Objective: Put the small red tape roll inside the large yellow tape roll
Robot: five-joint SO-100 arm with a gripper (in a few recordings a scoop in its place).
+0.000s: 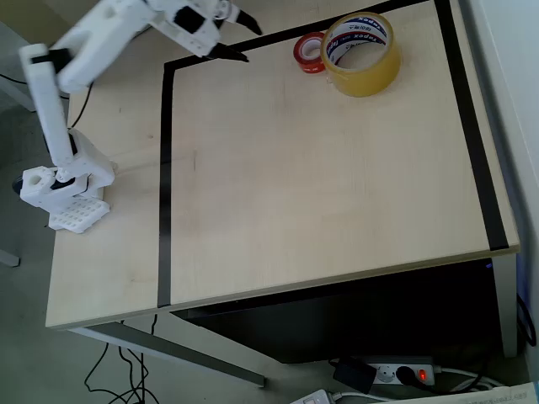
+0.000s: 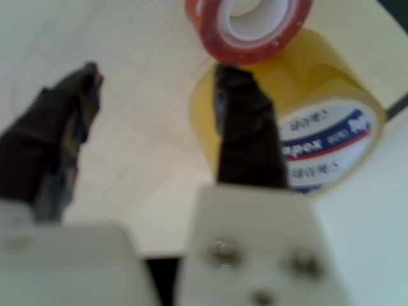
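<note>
White arm's black-fingered claw (image 1: 237, 38) at top centre of the overhead view, jaws partly open, gripping nothing. Small red tape roll with whitish core (image 1: 309, 52) lies right of it, apart from the tips, on the pale wooden table (image 1: 320, 185). Touching its right side: large translucent yellow tape roll, white printed core (image 1: 361, 52). Wrist view: red roll (image 2: 248, 29) at top, yellow roll (image 2: 319, 121) just below it, past the right finger (image 2: 245, 127).

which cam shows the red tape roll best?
Overhead view: the red tape roll lies flat, mostly in sight, touching the yellow roll. In the wrist view the red roll is near but blurred and cut off at the top.
</note>
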